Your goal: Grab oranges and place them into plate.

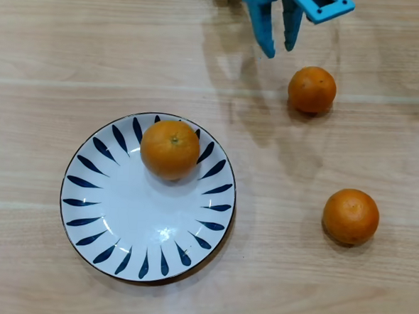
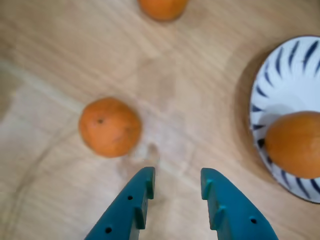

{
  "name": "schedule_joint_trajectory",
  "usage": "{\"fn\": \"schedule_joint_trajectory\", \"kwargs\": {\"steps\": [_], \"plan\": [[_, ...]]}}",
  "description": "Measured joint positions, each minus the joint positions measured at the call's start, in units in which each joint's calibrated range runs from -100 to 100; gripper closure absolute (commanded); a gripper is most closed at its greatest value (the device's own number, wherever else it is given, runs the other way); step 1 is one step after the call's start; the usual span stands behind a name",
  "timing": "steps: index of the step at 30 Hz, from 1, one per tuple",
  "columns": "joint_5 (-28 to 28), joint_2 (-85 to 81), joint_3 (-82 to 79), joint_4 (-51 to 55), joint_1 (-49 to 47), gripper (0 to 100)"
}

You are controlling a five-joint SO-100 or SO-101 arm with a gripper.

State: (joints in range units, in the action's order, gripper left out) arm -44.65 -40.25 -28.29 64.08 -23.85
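One orange point(image 1: 169, 149) lies on the far part of the white plate point(image 1: 120, 223) with dark blue rim strokes; the wrist view shows this orange point(image 2: 296, 144) on the plate point(image 2: 280, 80) at the right. A second orange point(image 1: 312, 89) rests on the table at upper right, just below and right of my blue gripper point(image 1: 279, 47). In the wrist view that orange point(image 2: 110, 127) lies left of my gripper point(image 2: 177, 182), whose fingers are apart with nothing between them. A third orange point(image 1: 351, 216) sits on the table at right, seen also as the orange point(image 2: 162, 8) at the wrist view's top.
The light wooden table point(image 1: 52, 62) surrounds the plate. Nothing else stands on it in these views.
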Motion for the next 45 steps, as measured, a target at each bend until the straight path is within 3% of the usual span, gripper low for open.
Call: {"fn": "schedule_joint_trajectory", "kwargs": {"steps": [9, 17, 23, 25, 32, 45], "plan": [[-8.66, -7.79, -12.66, 2.58, -14.86, 89], [-11.68, -9.90, -29.39, -17.48, -18.91, 88], [-11.68, -9.90, -31.52, -23.69, -19.25, 62], [-11.68, -9.90, -31.78, -24.03, -19.25, 57], [-14.29, -9.65, -36.21, -27.48, -18.32, 57], [-15.34, 5.76, -43.82, -54.61, -18.15, 57]]}}
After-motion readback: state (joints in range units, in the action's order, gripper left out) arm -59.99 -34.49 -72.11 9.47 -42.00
